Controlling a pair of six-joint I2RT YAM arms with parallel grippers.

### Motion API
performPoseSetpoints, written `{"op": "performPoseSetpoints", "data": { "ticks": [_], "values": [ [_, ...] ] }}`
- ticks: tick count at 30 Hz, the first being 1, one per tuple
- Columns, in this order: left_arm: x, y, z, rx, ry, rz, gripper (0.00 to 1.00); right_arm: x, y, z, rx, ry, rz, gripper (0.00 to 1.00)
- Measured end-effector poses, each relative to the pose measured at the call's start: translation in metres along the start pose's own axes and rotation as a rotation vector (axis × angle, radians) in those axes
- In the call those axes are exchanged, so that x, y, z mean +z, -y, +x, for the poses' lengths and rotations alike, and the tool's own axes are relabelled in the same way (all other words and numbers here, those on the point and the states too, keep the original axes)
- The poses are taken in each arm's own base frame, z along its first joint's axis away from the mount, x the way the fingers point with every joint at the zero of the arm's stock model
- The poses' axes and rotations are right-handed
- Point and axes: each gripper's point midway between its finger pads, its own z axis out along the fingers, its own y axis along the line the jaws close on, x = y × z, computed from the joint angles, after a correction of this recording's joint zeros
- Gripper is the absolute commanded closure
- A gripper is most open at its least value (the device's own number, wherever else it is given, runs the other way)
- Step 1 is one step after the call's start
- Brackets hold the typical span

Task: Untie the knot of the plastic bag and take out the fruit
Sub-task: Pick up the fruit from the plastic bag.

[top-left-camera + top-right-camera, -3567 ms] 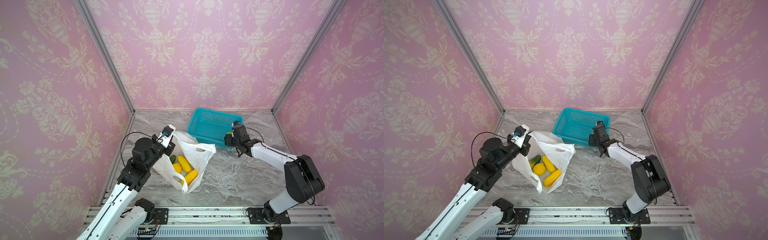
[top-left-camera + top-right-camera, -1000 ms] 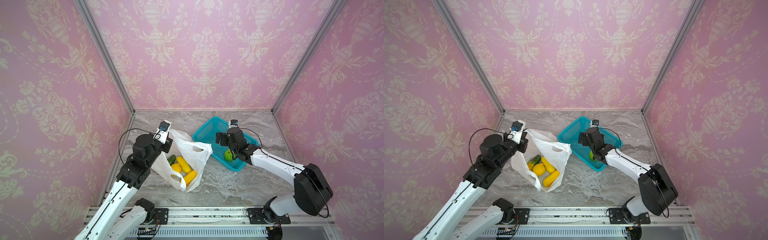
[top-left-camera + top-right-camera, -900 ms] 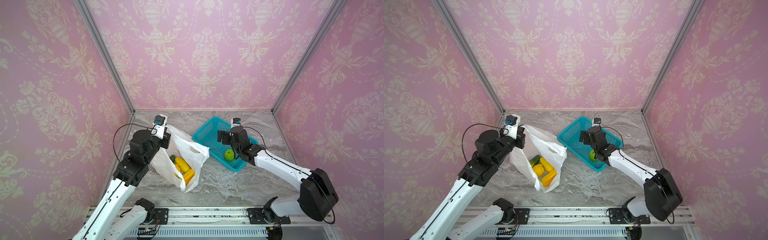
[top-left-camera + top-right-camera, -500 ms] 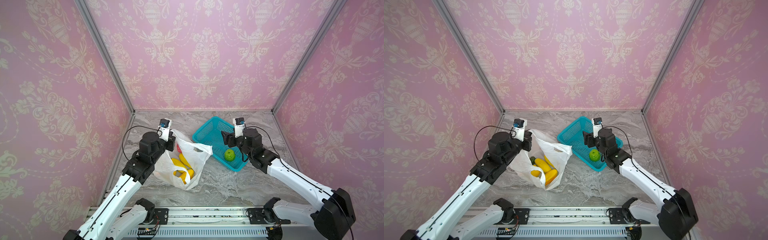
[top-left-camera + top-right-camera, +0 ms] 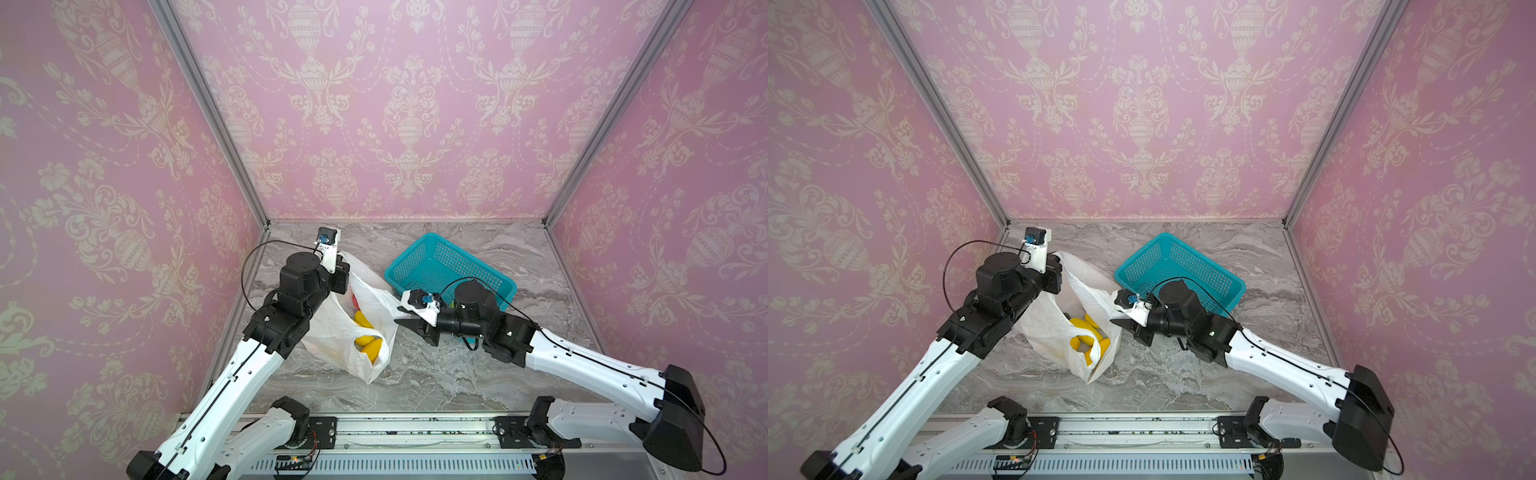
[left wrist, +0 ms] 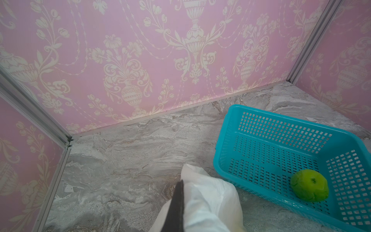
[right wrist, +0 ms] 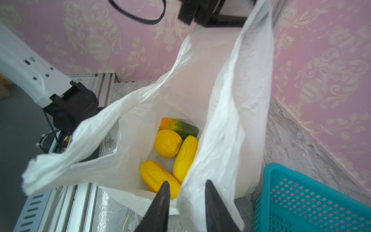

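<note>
- Fruit (image 7: 167,143): yellow and orange-green pieces lie deep in the plastic bag (image 5: 328,345). Its mouth gapes and no knot shows, so untying looks done.
- Right gripper (image 7: 185,183): jaws apart, bag rim between them, not pinched.
- Left gripper (image 6: 181,185): jaws pressed together on the bag's far handle.
- Basket (image 5: 409,266): one green fruit (image 6: 310,184) inside; the others are left to take out.

1. Your left end effector (image 6: 182,188): one dark finger (image 6: 177,206) showing, clamped on a fold of the white plastic bag (image 6: 208,198).
2. Teal mesh basket (image 6: 222,144): just beside the bag on the grey marble tabletop (image 6: 140,144); you cannot tell whether they touch.
3. Green fruit (image 6: 310,185): one, lying inside the basket.
4. Backdrop: pink damask wallpaper (image 6: 140,50), aluminium corner posts (image 6: 30,108).
</note>
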Motion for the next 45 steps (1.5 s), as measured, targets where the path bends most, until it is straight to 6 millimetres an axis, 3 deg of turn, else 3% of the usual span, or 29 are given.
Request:
{"op": "performPoseSetpoints", "data": {
  "ticks": [3, 7, 10, 15, 18, 23, 27, 30, 36, 45],
  "values": [
    [-0.004, 0.0, -0.001, -0.002, 0.008, 0.003, 1.0, 0.023, -0.022, 0.02, -0.034, -0.08, -0.076, 0.74],
    [-0.005, 0.0, -0.001, -0.001, 0.006, 0.003, 1.0, 0.035, -0.038, 0.041, -0.068, -0.167, -0.094, 0.53],
    [-0.005, 0.0, 0.001, -0.001, -0.001, 0.003, 1.0, 0.027, -0.035, 0.032, -0.087, -0.142, -0.065, 0.46],
    [-0.004, 0.0, 0.004, -0.002, -0.014, 0.002, 1.0, -0.003, -0.035, 0.001, -0.11, -0.025, -0.032, 0.52],
    [-0.001, 0.001, 0.008, -0.008, -0.029, 0.005, 1.0, -0.001, -0.038, -0.005, -0.106, 0.001, -0.043, 0.66],
    [0.007, 0.004, 0.01, -0.034, -0.057, 0.016, 1.0, 0.037, -0.052, 0.02, -0.064, -0.083, -0.108, 0.82],
    [0.004, 0.006, 0.009, -0.05, -0.053, 0.031, 1.0, 0.077, -0.05, 0.044, -0.024, -0.162, -0.115, 0.83],
    [-0.001, 0.008, 0.005, -0.058, -0.038, 0.046, 1.0, 0.103, -0.045, 0.062, -0.004, -0.216, -0.098, 0.8],
    [-0.003, 0.013, 0.003, -0.061, -0.031, 0.079, 1.0, 0.137, -0.034, 0.084, 0.044, -0.272, -0.075, 0.53],
    [-0.004, 0.017, 0.003, -0.061, -0.03, 0.102, 1.0, 0.188, 0.006, 0.099, 0.138, -0.296, -0.015, 0.39]
  ]
}}
